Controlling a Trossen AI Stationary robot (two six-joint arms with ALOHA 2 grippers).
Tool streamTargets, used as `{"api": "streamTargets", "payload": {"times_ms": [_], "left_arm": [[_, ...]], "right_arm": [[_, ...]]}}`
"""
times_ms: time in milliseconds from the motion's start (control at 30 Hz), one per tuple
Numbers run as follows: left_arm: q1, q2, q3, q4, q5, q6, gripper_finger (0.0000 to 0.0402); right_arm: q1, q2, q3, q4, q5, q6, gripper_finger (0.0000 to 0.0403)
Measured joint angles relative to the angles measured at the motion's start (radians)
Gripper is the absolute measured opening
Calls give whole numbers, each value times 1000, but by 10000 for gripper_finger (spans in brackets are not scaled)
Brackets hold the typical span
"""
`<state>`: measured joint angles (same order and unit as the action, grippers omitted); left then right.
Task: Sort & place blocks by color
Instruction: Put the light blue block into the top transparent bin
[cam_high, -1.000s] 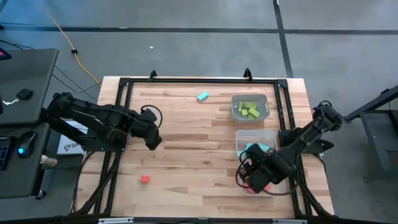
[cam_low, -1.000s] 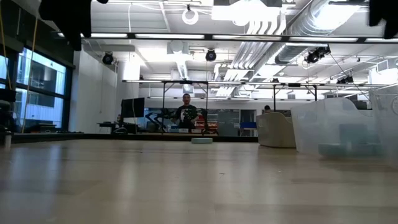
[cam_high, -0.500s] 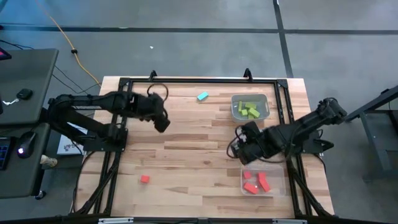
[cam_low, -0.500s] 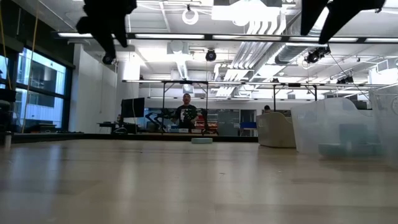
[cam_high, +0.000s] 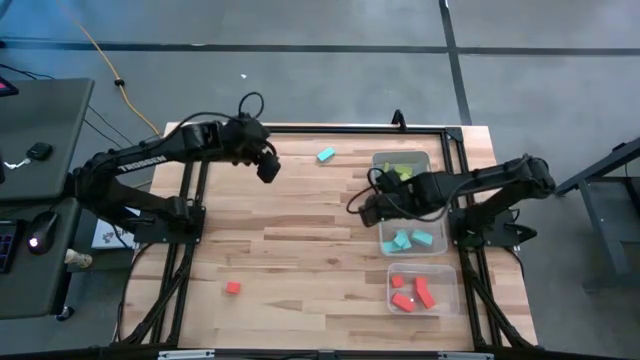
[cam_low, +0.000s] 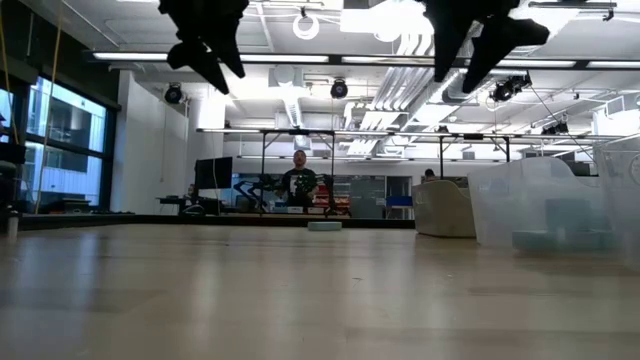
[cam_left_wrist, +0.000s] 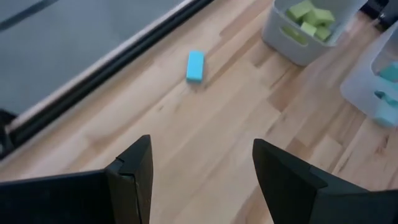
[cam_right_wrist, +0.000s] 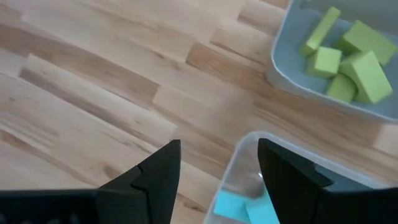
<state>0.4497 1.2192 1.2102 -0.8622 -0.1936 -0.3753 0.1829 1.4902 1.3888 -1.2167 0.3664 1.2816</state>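
A smooth blue bar (cam_high: 325, 155) lies on planked wood (cam_high: 300, 240). The left gripper (cam_high: 268, 169) hovers beside it, the right gripper (cam_high: 362, 207) by clear bins (cam_high: 385, 222); both gape empty.

An open-plan lab: exposed ceiling ducts (cam_low: 520, 40), framed workbenches (cam_low: 300, 170), concrete floor (cam_high: 330, 80).

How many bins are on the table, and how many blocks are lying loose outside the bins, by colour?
Clear bins: 3
Loose light blue blocks: 1
Loose red-orange blocks: 1
Total: 5
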Motion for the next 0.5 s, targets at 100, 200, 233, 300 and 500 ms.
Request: {"api": "streamTargets", "payload": {"times_ms": [100, 200, 233, 300, 500], "left_arm": [[40, 0, 0, 31, 42, 67, 198], [77, 0, 0, 52, 89, 128, 198], [89, 0, 0, 59, 100, 144, 198], [111, 3, 0, 73, 108, 173, 199], [195, 50, 9, 187, 124, 222, 218]], "right_arm": [[-31, 0, 0, 37, -3, -32, 204], [-61, 0, 0, 61, -3, -51, 204], [-70, 0, 0, 68, -3, -52, 204], [-90, 0, 0, 78, -3, -56, 204], [-163, 0, 0, 135, -1, -114, 204]]}}
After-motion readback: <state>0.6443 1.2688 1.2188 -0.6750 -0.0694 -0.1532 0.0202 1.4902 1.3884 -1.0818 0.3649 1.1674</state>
